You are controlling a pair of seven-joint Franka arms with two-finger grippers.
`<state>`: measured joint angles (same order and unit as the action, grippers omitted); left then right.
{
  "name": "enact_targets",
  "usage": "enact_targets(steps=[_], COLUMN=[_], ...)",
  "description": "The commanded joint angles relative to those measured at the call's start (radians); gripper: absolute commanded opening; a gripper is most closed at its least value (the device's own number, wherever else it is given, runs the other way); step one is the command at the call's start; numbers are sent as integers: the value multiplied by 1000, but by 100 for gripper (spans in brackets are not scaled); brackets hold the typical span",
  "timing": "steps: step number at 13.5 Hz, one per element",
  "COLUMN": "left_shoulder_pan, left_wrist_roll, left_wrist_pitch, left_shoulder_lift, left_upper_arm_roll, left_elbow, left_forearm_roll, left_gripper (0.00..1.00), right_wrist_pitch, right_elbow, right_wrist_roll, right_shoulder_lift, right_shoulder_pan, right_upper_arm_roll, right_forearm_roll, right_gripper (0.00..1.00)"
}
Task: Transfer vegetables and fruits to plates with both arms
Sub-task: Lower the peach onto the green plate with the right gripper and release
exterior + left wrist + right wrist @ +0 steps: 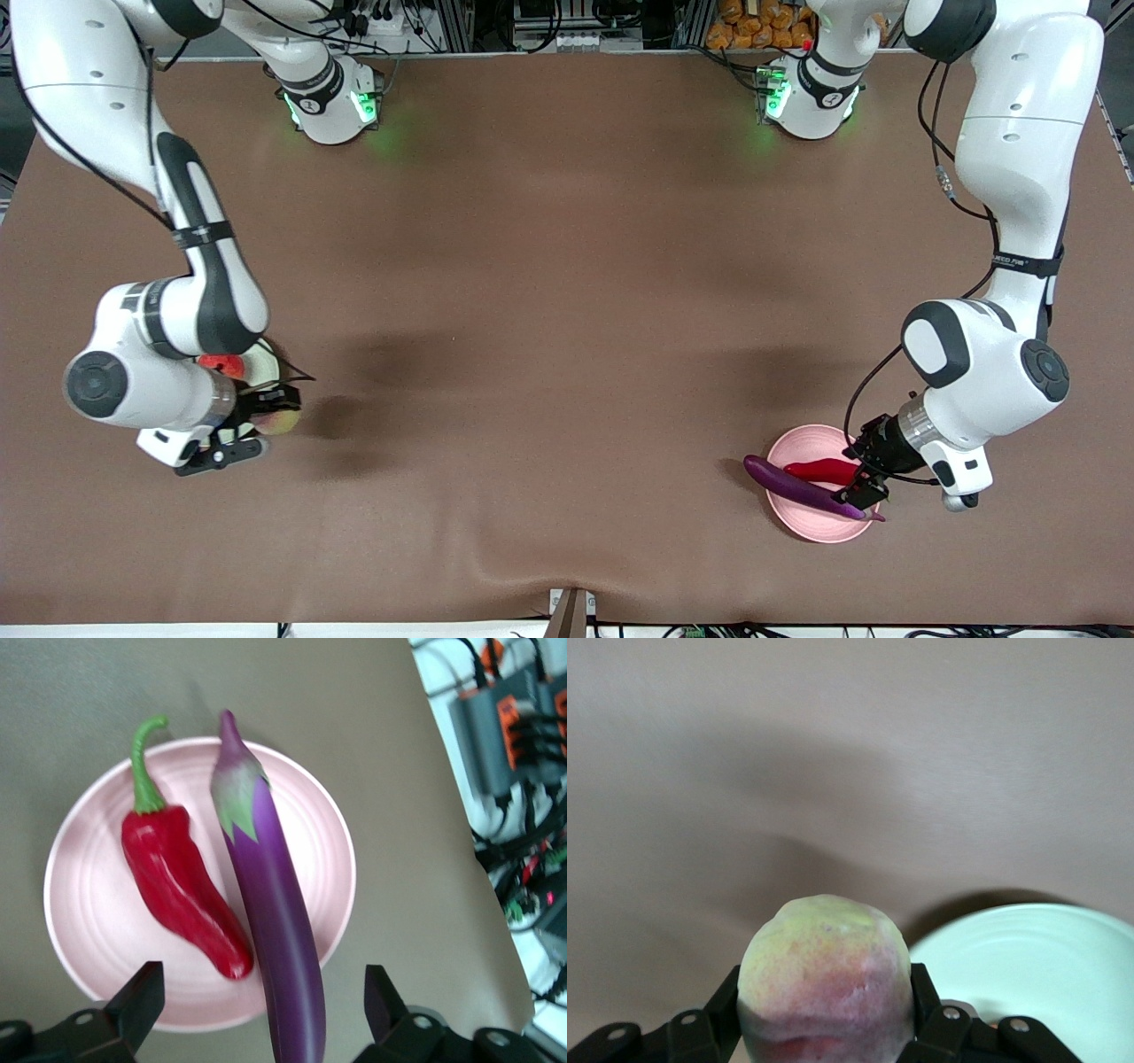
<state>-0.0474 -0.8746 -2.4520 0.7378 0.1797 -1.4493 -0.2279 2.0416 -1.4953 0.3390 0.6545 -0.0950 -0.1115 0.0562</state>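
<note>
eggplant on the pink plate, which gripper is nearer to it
Left. The left gripper is open over the eggplant's end; the right gripper is at the right arm's end, shut on the peach.

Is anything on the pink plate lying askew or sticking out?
Yes. The eggplant is too long for the pink plate: both its ends overhang the rim. The chili pepper lies beside it, its stem sticking out over the rim.

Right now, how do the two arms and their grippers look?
Both arms are white, rounded and jointed, with black bands. Black cables run along them, and the bases glow green. The left gripper and the right gripper are black, each with two fingers.
</note>
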Motion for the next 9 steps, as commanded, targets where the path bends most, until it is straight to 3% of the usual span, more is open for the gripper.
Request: enact_targets(steps=[1,4,5,7,9], left_shoulder_pan=[8,0,0,-8,-8], left_wrist_roll=[5,72,127,306,417], left_wrist_pitch=[159,328,375,470,548], left_shoulder_lift=[-124,-276,-320,-398,-463], left_upper_arm_roll=[4,9,9,8,0], left_elbow=[-14,-14,-13,-13,-13], left_forearm_roll=[170,209,213,203,202], left_gripper=[100,100,100,100,100], right_wrist_pitch=[17,42,43,40,31], right_elbow=[-13,-11,-11,-14,-25], right_wrist_roll=[225,341,341,339,328], right_shoulder_lift=[-3,43,45,45,43], right_shoulder_pan=[-99,-160,-158,-160,-147], right_upper_arm_roll=[-24,-27,-27,-27,-27], right_forearm_roll=[7,2,2,1,-15], right_gripper=[54,56,63,100,100])
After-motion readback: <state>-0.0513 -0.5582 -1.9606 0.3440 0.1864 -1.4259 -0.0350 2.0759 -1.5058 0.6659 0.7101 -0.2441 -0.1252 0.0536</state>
